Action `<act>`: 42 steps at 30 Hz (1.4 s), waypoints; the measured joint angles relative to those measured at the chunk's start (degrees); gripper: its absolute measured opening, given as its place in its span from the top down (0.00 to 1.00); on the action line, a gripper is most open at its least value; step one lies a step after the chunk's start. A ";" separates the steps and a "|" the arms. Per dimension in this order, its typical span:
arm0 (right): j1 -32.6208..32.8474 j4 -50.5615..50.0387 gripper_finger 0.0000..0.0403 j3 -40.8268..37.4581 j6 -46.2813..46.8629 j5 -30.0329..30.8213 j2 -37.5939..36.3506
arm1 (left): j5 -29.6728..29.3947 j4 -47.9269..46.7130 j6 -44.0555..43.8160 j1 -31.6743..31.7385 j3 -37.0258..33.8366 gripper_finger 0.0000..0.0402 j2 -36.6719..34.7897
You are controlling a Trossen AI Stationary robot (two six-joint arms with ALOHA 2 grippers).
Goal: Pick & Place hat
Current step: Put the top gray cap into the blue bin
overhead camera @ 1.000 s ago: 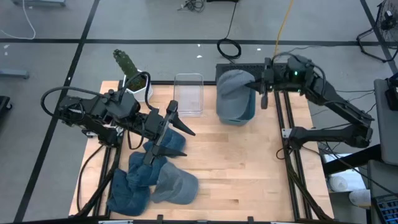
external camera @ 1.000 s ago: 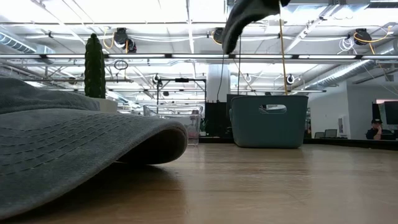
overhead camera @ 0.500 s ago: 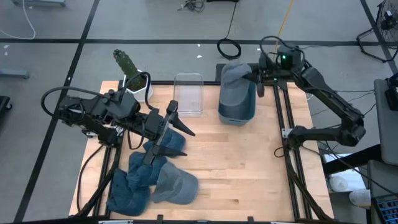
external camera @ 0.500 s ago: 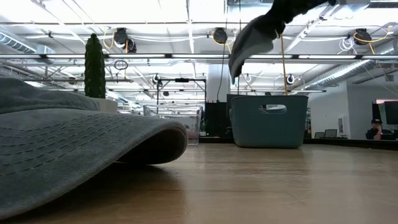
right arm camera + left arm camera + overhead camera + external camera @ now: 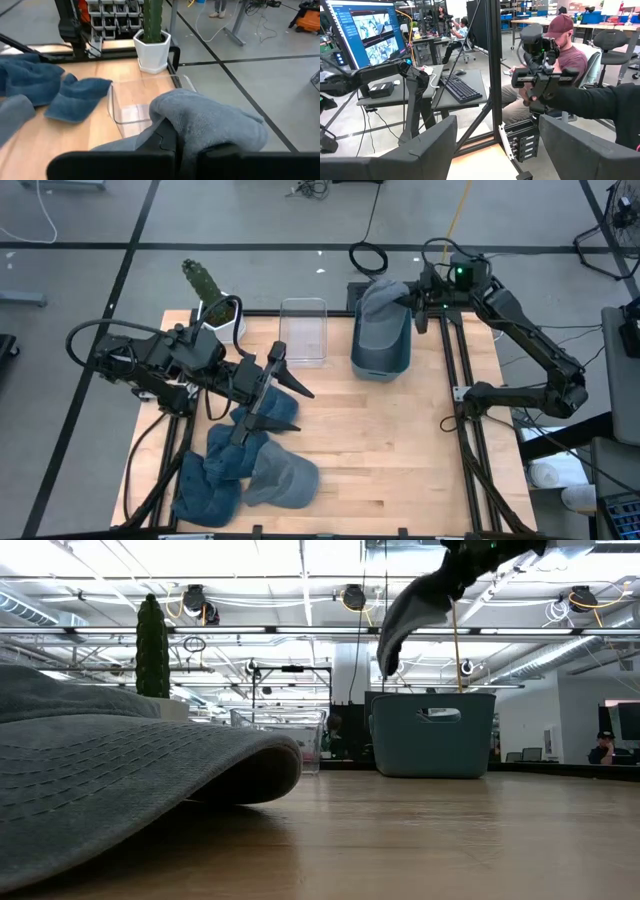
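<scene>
Above the blue-grey bin [image 5: 380,350] at the table's far right, we hold a grey hat [image 5: 380,295] clamped in our right gripper [image 5: 418,298], left gripper [image 5: 262,395] waiting open over the hat pile [image 5: 245,465], so next we judge release into the bin.

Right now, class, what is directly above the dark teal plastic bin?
A grey fabric hat hangs from the shut right claw above the dark teal plastic bin. The hat covers much of the bin's inside.

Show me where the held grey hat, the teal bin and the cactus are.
grey hat [image 5: 378,297]: high view, on its crown.
teal bin [image 5: 432,746]: low view, on its front wall.
cactus [image 5: 152,646]: low view, on its green stem.
</scene>
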 joint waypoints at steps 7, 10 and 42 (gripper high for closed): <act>-1.18 9.56 1.00 -8.46 -2.25 -1.57 0.07 | 0.00 0.02 0.01 0.00 0.00 0.32 0.00; -1.25 13.04 1.00 -11.87 -3.87 -1.57 0.04 | 0.00 0.02 0.01 0.00 0.00 0.32 0.00; 0.36 23.01 1.00 -33.55 -5.12 8.38 -4.11 | 0.00 0.02 0.01 0.00 0.00 0.27 0.00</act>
